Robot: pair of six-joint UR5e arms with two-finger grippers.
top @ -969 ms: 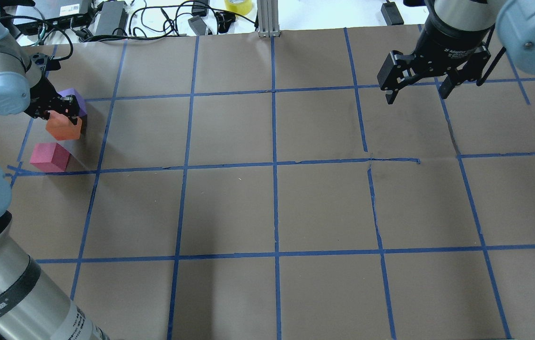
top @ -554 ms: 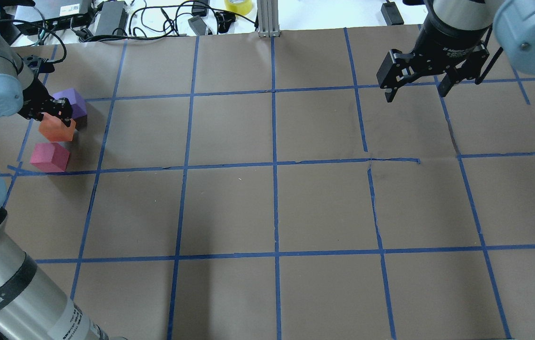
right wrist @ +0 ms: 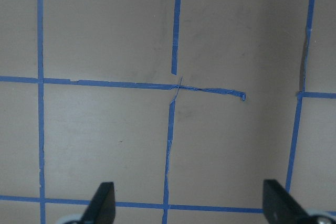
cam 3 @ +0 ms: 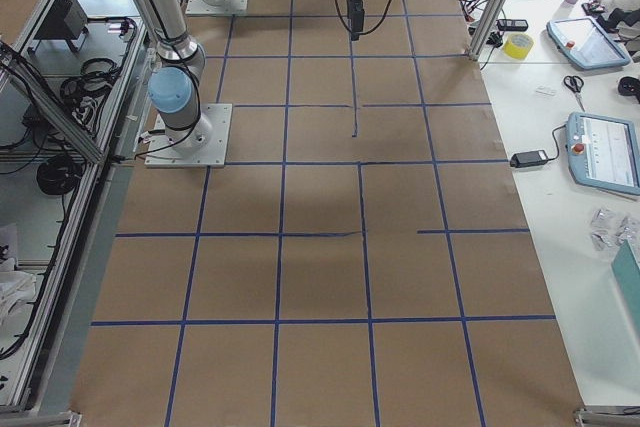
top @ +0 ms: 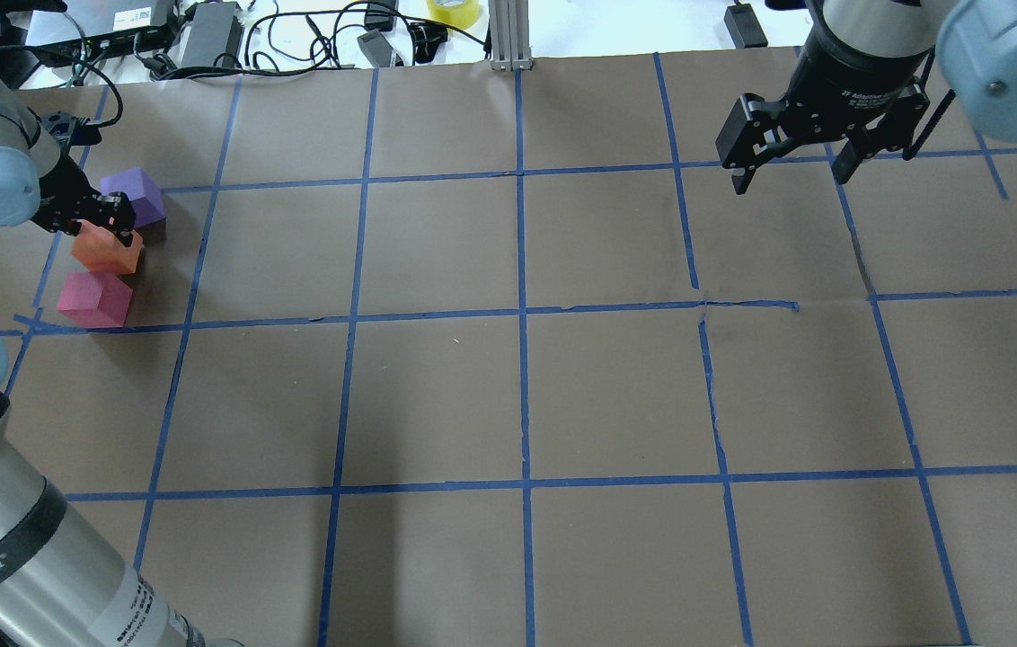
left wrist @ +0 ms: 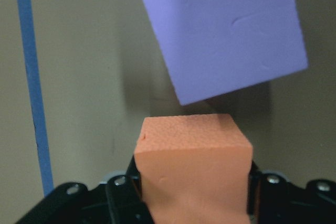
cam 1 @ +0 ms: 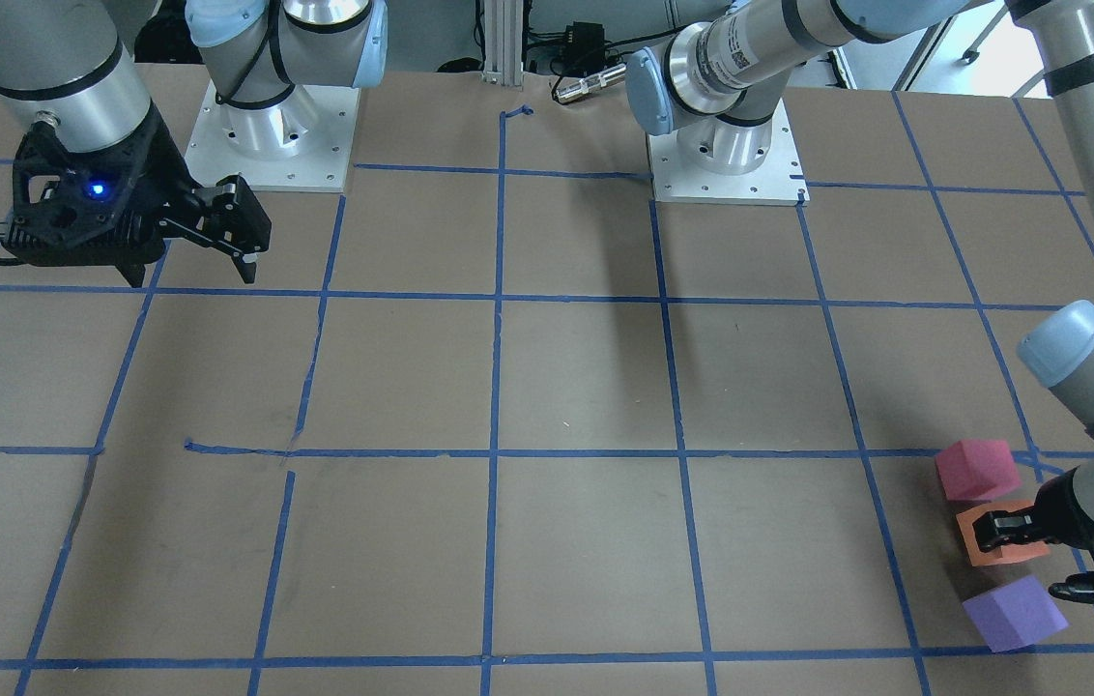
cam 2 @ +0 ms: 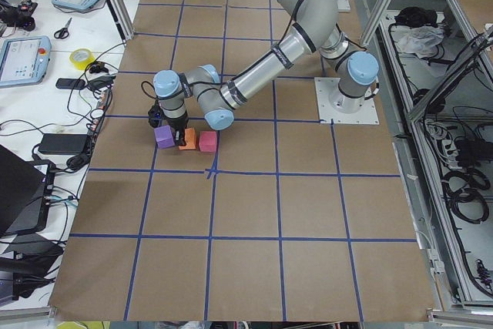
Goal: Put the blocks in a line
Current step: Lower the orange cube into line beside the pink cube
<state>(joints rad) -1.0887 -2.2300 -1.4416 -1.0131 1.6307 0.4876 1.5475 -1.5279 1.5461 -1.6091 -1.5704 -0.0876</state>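
Note:
The orange block (top: 104,253) is held in my left gripper (top: 101,235), whose jaws are shut on its sides. It sits low between the purple block (top: 137,196) and the pinkish-red block (top: 95,299), and the three form a short row. In the left wrist view the orange block (left wrist: 194,166) fills the gripper (left wrist: 193,184), with the purple block (left wrist: 226,35) just beyond, turned at an angle. The front view shows the pinkish-red (cam 1: 977,469), orange (cam 1: 992,551) and purple (cam 1: 1016,614) blocks. My right gripper (top: 791,172) is open and empty, far away above the table.
The table is brown paper with a blue tape grid (top: 522,314). Cables, power bricks and a yellow tape roll (top: 453,11) lie beyond the far edge. An aluminium post (top: 510,36) stands at the far middle. The blocks lie near the table's left end.
My left gripper has carried the orange block down and slightly left, toward the pinkish-red block, into the gap between purple and pinkish-red. The right arm has barely moved.

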